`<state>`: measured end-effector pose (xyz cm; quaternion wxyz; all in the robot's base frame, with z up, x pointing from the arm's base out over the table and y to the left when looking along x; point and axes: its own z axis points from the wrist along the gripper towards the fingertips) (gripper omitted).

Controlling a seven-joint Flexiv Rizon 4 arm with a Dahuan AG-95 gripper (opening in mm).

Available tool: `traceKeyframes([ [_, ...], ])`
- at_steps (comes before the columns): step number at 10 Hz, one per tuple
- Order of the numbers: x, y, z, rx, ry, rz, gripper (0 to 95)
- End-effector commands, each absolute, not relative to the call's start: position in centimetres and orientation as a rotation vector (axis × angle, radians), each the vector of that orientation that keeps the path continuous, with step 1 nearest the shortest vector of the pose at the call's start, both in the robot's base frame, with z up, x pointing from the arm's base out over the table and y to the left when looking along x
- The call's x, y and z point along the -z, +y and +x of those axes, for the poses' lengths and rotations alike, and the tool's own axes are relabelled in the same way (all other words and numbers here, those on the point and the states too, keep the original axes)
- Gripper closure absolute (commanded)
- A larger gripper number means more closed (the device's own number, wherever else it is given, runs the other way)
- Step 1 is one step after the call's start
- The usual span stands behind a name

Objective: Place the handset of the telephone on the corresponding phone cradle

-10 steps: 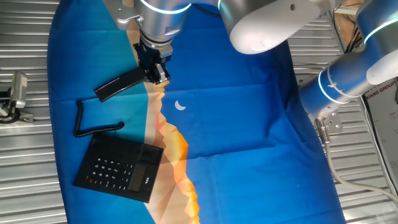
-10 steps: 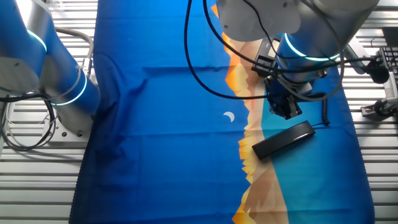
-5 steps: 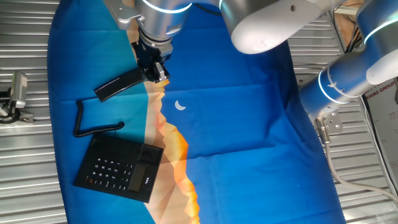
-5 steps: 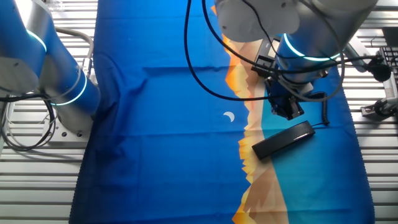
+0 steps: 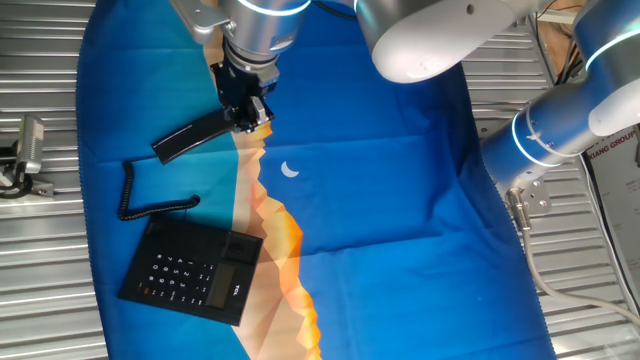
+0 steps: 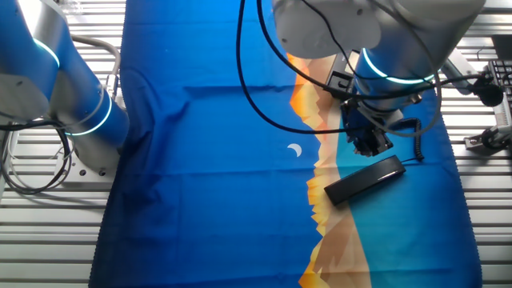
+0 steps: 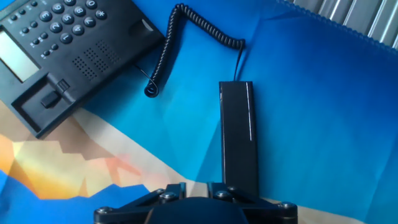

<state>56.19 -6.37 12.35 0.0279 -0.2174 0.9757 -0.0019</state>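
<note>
Handset (image 5: 193, 139) flat on blue cloth, near end right under end effector (image 5: 246, 110), long axis running straight out from it toward coiled cord (image 7: 186, 38). Fingers: above it, holding nothing. Cradle (image 7: 46, 99) off to side on base (image 5: 193, 270), well apart.

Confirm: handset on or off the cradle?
Off. The handset lies flat on the cloth, apart from the phone base; its cradle sits bare.
</note>
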Motion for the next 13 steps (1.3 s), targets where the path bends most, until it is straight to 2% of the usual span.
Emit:
traceKeyframes([
  [1,-12.26,-6.35,56.29,-0.002,3.010,-0.671,76.0],
  [13,-12.24,-6.73,56.27,-0.011,3.009,-0.673,76.0],
])
